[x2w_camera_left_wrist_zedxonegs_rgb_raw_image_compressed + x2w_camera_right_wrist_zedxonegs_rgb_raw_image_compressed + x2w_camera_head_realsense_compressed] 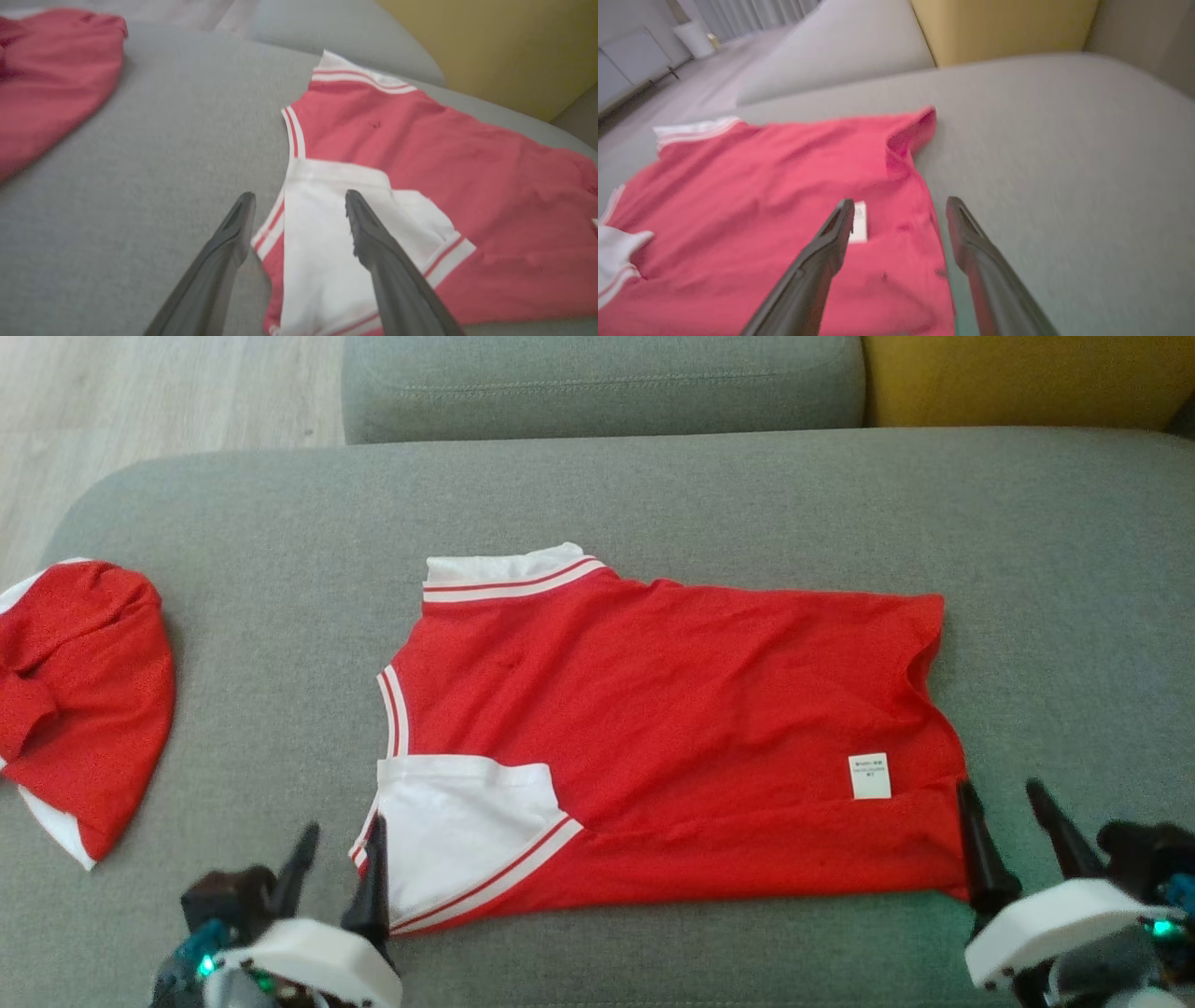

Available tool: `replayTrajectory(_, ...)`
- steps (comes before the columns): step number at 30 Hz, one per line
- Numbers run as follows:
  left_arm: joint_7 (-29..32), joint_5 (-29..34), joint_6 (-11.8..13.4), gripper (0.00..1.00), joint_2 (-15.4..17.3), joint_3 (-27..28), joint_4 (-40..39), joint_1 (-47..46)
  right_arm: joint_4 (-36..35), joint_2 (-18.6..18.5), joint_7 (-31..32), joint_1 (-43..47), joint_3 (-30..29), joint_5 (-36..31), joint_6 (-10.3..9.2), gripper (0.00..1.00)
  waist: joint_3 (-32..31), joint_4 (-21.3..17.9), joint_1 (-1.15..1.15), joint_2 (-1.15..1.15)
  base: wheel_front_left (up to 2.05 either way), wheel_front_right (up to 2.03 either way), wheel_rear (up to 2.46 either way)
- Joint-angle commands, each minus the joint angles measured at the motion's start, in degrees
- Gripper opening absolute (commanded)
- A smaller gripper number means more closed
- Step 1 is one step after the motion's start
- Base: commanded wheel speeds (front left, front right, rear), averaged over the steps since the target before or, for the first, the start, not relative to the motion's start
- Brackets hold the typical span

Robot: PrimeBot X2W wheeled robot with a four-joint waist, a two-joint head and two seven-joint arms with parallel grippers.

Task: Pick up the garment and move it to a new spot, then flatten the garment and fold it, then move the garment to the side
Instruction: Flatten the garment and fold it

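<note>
Shirt [672,728] lies flat mid-cushion [653,495], its long axis running left to right across the head view, with the white-trimmed neck end toward the robot's left and the hem toward its right. Left gripper [344,826] stands spread and empty at the near white sleeve [448,821]. Right gripper [999,789] stands spread and empty at the near hem corner.

Soft, even light fills my head view, which is fairly sharp; only a thin shadow lies beside the garment [672,709] at its right edge. Both my wrist views are smeared by blur, reds washed to pink, lines bowing toward the corners
</note>
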Motion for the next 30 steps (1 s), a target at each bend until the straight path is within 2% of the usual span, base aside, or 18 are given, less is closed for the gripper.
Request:
replayTrajectory(1,-2.7,1.8,0.9,1.0,1.1,2.1,-2.9,-4.0,-4.8,-0.7,-2.1,-3.0,2.2,-0.9,-0.05,1.0,-0.4,-0.1,0.0,0.0,0.0,0.0,0.0)
replayTrajectory(7,-6.1,4.4,1.7,1.0,1.9,1.6,-6.3,-5.9,-11.9,-0.6,-4.6,-3.2,4.8,-2.8,-0.05,1.0,-1.1,-0.2,0.0,0.0,0.0,0.0,0.0)
replayTrajectory(18,-5.8,5.0,1.9,1.0,2.1,0.3,-6.6,-7.5,-13.1,-0.6,-4.3,-3.5,5.4,-2.6,-0.05,1.0,0.7,-0.4,0.0,0.0,0.0,0.0,0.0)
replayTrajectory(24,-4.7,5.3,-1.2,1.0,1.8,-1.8,-4.2,-18.7,-13.8,-0.5,-4.2,-5.8,5.5,-2.5,-0.05,1.0,5.9,-0.4,0.0,0.0,0.0,0.0,0.0)
replayTrajectory(30,-3.1,5.2,-5.8,1.0,0.3,-4.3,6.8,-36.4,-13.5,-0.5,-4.2,-10.3,7.5,-2.9,-0.05,1.0,12.8,-2.4,0.0,0.0,0.0,0.0,0.0)
